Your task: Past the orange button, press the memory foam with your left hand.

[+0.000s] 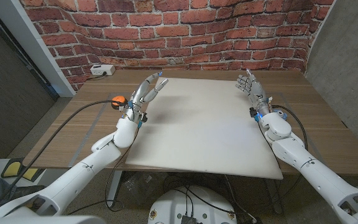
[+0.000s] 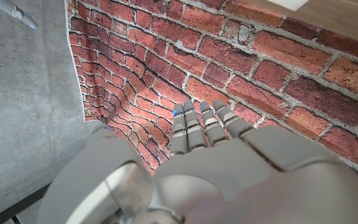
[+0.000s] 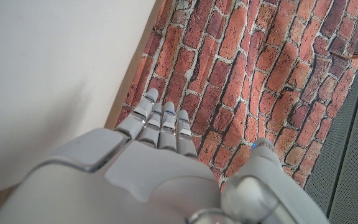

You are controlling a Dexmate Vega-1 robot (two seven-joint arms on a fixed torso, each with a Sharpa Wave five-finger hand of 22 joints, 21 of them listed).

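A large off-white memory foam sheet (image 1: 204, 127) covers the middle of the wooden table. The small orange button (image 1: 119, 100) sits on the wood just off the foam's left edge. My left hand (image 1: 145, 94) is raised over the foam's left edge, next to the button, fingers straight and apart, holding nothing. In the left wrist view the left hand (image 2: 204, 134) points its fingers at the brick wall. My right hand (image 1: 252, 91) stands upright at the foam's right edge, fingers spread and empty. The right wrist view shows the right hand (image 3: 160, 127) beside the foam (image 3: 55, 81).
A black cable (image 1: 73, 118) runs from my left wrist across the table's left side. A white power strip (image 1: 102, 70) lies at the far left corner. A brick wall (image 1: 185, 31) stands behind the table. A blue-grey round object (image 1: 279, 114) sits by my right wrist.
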